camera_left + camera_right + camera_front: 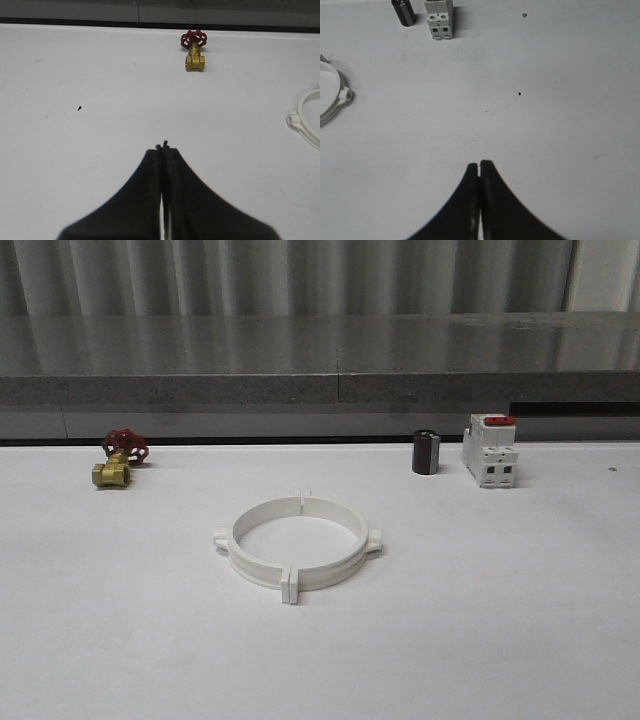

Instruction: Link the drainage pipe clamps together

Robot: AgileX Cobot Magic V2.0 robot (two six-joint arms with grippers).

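Drainage pipe clamps [298, 544] ringed together on white table [500, 620], left gripper [162, 147] and right gripper [479, 163] both pinched closed, empty.

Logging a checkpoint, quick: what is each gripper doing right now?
Left gripper: closed, holding nothing.
Right gripper: closed, holding nothing.

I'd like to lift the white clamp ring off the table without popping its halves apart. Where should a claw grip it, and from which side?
Probably from above, pinching the band wall of the clamp ring across inner and outer faces, midway along one half. The ring lies flat and open in the middle, so one finger can drop inside. Avoid the near joint tabs and the side lug.
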